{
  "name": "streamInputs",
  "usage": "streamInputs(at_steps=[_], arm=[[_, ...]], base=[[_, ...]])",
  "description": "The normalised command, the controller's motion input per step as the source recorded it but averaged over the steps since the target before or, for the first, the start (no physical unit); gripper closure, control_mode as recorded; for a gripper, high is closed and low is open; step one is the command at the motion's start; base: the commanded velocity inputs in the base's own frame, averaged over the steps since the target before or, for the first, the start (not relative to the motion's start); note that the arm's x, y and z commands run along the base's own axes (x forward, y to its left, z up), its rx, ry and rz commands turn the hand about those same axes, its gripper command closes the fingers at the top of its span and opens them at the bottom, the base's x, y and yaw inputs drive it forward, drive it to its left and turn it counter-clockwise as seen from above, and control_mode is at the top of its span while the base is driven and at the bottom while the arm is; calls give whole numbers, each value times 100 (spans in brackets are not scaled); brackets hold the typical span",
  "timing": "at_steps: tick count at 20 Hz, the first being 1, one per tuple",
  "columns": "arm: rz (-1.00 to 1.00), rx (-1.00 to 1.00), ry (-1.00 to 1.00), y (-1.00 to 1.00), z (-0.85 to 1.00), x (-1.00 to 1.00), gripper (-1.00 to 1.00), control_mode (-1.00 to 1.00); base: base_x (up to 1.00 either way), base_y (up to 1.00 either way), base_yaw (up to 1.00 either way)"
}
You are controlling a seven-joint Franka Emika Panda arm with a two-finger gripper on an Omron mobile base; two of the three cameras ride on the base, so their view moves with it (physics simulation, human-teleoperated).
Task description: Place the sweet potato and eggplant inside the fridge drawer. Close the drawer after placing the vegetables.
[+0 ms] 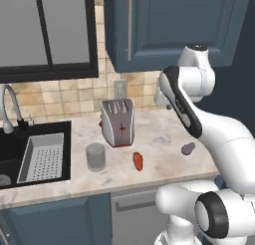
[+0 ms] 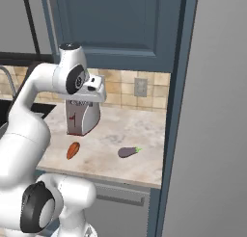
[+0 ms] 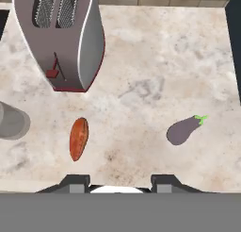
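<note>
A: What lies nearest the robot on the table?

B: In the hand view the sweet potato lies closest to the near edge, lengthwise toward the toaster. The eggplant rests well apart from it on the bare marble, its green stem pointing toward the dark fridge side.

A: And the gripper?

B: It hangs high above the table, looking down. Its two dark tips stand well apart at the bottom of the hand view, so the jaws are open and hold nothing.

A: What sits farther back?

B: A grey tumbler stands beside the sweet potato, toward the sink. Behind them the silver toaster with red trim stands upright, its slots facing up. Past that comes the tiled backsplash with a wall outlet, and blue cabinets above.

A: Where are the vegetables in the base views?

B: The sweet potato lies in front of the toaster; the eggplant lies near the tall grey fridge panel.
</note>
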Motion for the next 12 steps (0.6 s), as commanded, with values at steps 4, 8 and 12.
streamInputs(at_steps=[4, 8, 12], arm=[[0, 0, -4, 0, 0, -33, -100, -100], [-13, 3, 0, -12, -24, -46, -100, -100], [-38, 16, 8, -90, -62, -2, -100, -100]], base=[[0, 0, 0], [0, 0, 0], [0, 0, 0]])
